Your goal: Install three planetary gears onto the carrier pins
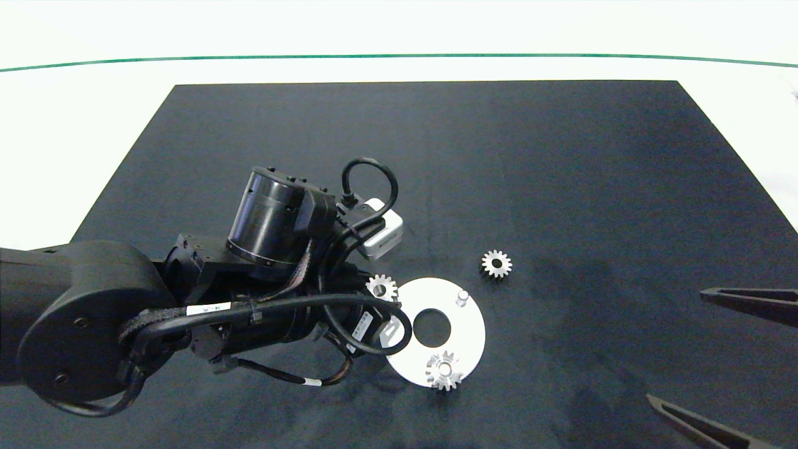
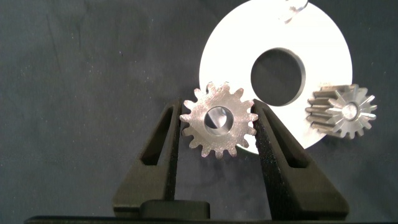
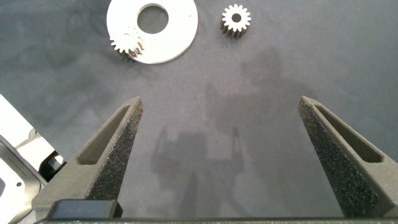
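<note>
The white disc lies mid-mat. One bare carrier pin stands on its far side. A planetary gear sits on the disc's near edge, over a pin. A second gear lies loose on the mat to the disc's far right. My left gripper is shut on a third gear, held level at the disc's left rim. The left arm hides that part of the disc in the head view. My right gripper stands open at the right edge, holding nothing.
A black mat covers the white table. The left arm's wrist and cables spread over the mat left of the disc. The far half of the mat holds nothing.
</note>
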Robot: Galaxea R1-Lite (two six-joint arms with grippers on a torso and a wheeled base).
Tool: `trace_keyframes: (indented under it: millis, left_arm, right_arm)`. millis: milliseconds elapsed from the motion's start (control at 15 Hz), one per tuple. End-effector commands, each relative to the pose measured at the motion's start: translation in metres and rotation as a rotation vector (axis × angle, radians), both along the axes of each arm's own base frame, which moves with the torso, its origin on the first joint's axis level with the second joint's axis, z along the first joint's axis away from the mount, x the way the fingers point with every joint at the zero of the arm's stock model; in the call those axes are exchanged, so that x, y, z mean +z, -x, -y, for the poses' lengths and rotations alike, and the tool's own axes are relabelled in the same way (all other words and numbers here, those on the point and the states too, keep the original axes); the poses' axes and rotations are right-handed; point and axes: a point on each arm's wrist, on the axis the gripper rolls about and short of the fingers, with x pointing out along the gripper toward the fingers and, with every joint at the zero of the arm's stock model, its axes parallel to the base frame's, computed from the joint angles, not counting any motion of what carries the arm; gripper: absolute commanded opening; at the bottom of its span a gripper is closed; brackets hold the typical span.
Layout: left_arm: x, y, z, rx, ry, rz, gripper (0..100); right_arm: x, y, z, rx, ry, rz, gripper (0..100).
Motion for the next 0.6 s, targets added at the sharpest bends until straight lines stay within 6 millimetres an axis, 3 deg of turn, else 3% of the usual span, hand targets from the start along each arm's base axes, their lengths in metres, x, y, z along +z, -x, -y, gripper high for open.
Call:
trace_keyframes:
  millis: [67, 600]
  left_arm:
    - [-0.0032, 0.0, 0.0, -0.004, -0.014, -0.003, 22]
    - [-0.009, -0.0006, 0.0046, -0.023, -0.054, 0.005, 22]
  right_arm:
    - [-0.0002, -0.0001, -0.0001, -0.001, 0.003, 0.0, 100]
    - [-0.0004, -0.0003, -0.0005, 0.001, 0.004, -0.001, 100]
